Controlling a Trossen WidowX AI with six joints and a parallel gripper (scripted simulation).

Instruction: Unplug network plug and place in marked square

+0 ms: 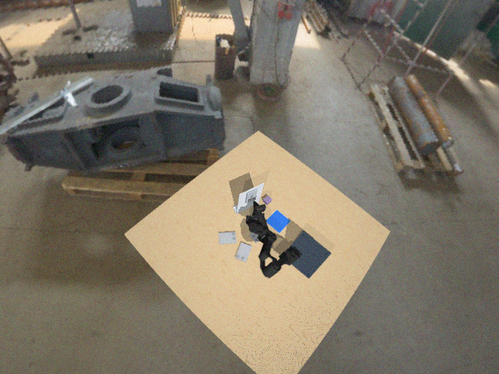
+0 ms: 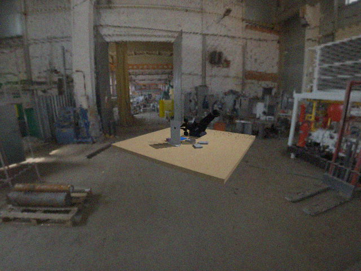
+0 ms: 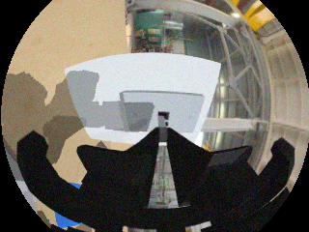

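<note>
Plug [image 3: 162,174] sits pinched between the nearly closed fingers of the gripper [image 3: 162,184], a thin pale strip running forward from the grip to the socket [image 3: 162,116] in the white panel [image 3: 145,93]. From above, the gripper [image 1: 257,209] is right against the panel [image 1: 249,197]. The blue square [image 1: 277,220] lies just beside the arm [image 1: 266,245], on the table [image 1: 193,249].
</note>
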